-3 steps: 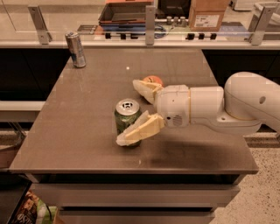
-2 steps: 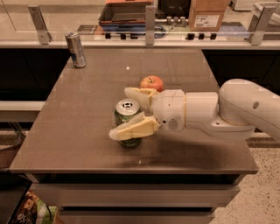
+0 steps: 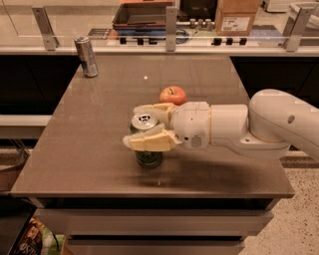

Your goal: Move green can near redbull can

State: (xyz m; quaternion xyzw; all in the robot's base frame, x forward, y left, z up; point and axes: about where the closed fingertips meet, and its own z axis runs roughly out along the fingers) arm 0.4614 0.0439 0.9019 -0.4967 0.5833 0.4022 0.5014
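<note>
The green can (image 3: 148, 158) stands upright near the middle of the brown table (image 3: 99, 164), its silver top showing between my fingers. My gripper (image 3: 145, 125) reaches in from the right and is closing around the can's upper part, one finger (image 3: 149, 142) across its front and the other behind it. The can's base rests on the table. The redbull can (image 3: 86, 56), slim and silver-blue, stands upright at the table's far left corner, well away from the green can.
A red apple (image 3: 172, 94) sits just behind my gripper. My white arm (image 3: 279, 124) stretches over the table's right edge. A railed counter with a tray (image 3: 142, 15) and a cardboard box (image 3: 237, 17) runs behind the table.
My gripper has moved left around the green can and its fingers are closing in from a wide spread to grip it. The can has not moved.
</note>
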